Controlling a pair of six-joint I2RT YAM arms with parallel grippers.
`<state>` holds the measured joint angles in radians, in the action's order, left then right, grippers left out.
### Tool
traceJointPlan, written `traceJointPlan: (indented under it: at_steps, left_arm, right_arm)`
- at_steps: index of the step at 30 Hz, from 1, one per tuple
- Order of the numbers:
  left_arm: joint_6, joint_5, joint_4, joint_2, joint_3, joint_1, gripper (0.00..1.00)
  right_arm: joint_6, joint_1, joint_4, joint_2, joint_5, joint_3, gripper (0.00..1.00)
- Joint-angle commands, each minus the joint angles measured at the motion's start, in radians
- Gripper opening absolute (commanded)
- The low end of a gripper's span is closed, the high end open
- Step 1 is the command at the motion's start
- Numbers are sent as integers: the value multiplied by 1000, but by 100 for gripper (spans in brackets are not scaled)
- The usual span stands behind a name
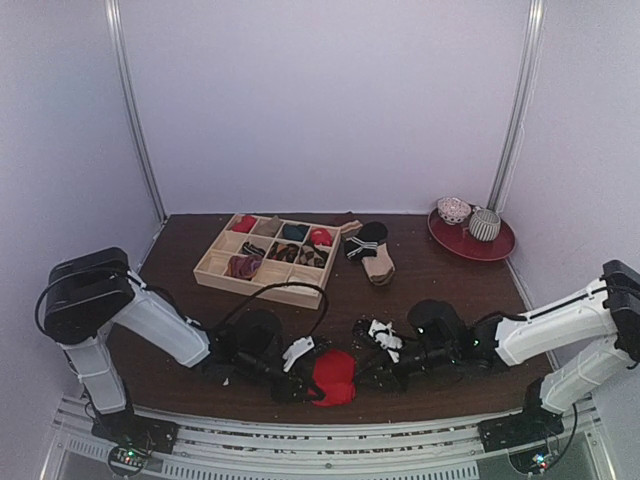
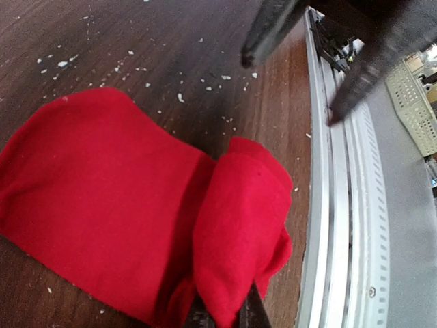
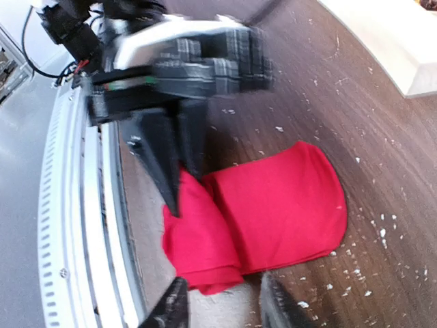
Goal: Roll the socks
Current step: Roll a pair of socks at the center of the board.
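A bright red sock (image 1: 333,377) lies flat on the dark wooden table near its front edge, with one end folded over into a thick roll (image 2: 239,225). My left gripper (image 2: 226,316) is shut on that rolled end, red cloth bunched between its fingers. In the right wrist view the left gripper's dark fingers (image 3: 167,160) come down onto the sock (image 3: 273,205). My right gripper (image 3: 222,307) is open just in front of the roll's edge, with bare table between its fingers. In the top view the two grippers face each other across the sock.
A wooden compartment tray (image 1: 262,283) holding rolled socks stands at the back. Beside it lie a black sock with white stripes (image 1: 365,240) and a tan sock (image 1: 380,268). A red plate (image 1: 495,247) is at the back right. The metal rail (image 2: 334,205) borders the table's front edge.
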<state>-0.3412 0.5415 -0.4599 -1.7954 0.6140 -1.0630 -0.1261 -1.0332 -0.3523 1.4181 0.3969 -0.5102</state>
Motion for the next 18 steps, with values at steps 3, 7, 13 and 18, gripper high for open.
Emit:
traceJointPlan:
  at_steps: [3, 7, 13, 18]
  left_arm:
    - [-81, 86, 172, -123, -7, 17, 0]
    - [-88, 103, 159, -148, -5, 18, 0]
    - [-86, 101, 167, -148, -10, 24, 0]
    - [-83, 101, 170, -148, -12, 24, 0]
  right_arm:
    - [257, -141, -153, -73, -321, 83, 45]
    - [392, -244, -157, -38, -410, 82, 49]
    - [448, -308, -125, 62, -417, 24, 51]
    - [429, -340, -108, 140, -486, -4, 51]
